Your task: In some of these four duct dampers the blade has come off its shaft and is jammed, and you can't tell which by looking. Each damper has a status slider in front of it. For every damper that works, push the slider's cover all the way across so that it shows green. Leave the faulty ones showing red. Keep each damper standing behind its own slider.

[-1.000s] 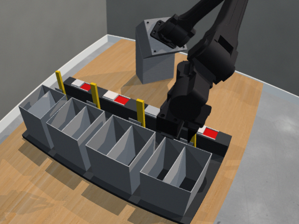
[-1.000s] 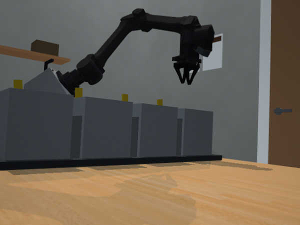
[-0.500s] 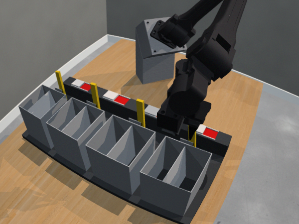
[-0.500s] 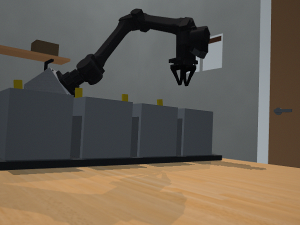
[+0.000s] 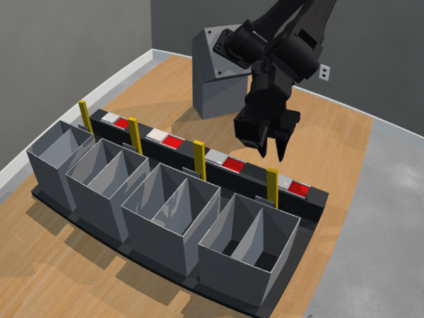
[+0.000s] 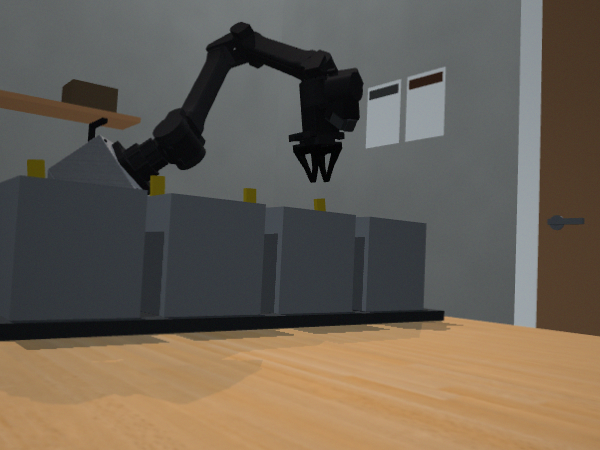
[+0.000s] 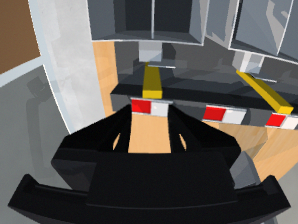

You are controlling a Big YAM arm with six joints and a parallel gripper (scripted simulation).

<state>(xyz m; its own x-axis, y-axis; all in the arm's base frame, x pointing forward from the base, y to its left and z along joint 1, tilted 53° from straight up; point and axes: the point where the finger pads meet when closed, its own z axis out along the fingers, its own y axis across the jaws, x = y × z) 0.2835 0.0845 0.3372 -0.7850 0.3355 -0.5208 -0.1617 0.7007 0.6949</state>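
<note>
"Where is the claw [image 5: 272, 158] [image 6: 320, 181] [image 7: 149, 109]?"

"Raised on the far side of the black slider rail [image 5: 254, 173] [image 7: 195, 97], toward the right, its fingers partly open, pointing down and gripping nothing."

"And the sliders?"

"Four along the rail, all showing red: the rightmost slider [image 5: 298, 189] [image 7: 141, 106], the third slider [image 5: 233, 165] [image 7: 214, 113], the second slider [image 5: 172, 142] and the leftmost slider [image 5: 121, 123]. From above, each white cover sits at the left."

"The dampers?"

"Four gray, open-topped boxes in a row on the near side: leftmost damper [image 5: 51, 180], second damper [image 5: 92, 208], third damper [image 5: 155, 237] and rightmost damper [image 5: 233, 275], each behind its own slider. A yellow lever [image 5: 272, 189] [image 7: 152, 85] rises at the rightmost damper; the other three have one apiece. Whether any blade is jammed, I cannot tell."

"What carries the lineup?"

"A black base plate [image 5: 295, 252] [image 6: 300, 320] on the wooden tabletop [image 5: 318, 124] [image 6: 350, 390]. At the far side stands the gray arm pedestal [image 5: 224, 100] [image 6: 92, 162]. Two sheets [image 6: 382, 120] [image 6: 425, 112] hang on the wall, left of a brown door [image 6: 570, 150]."
</note>
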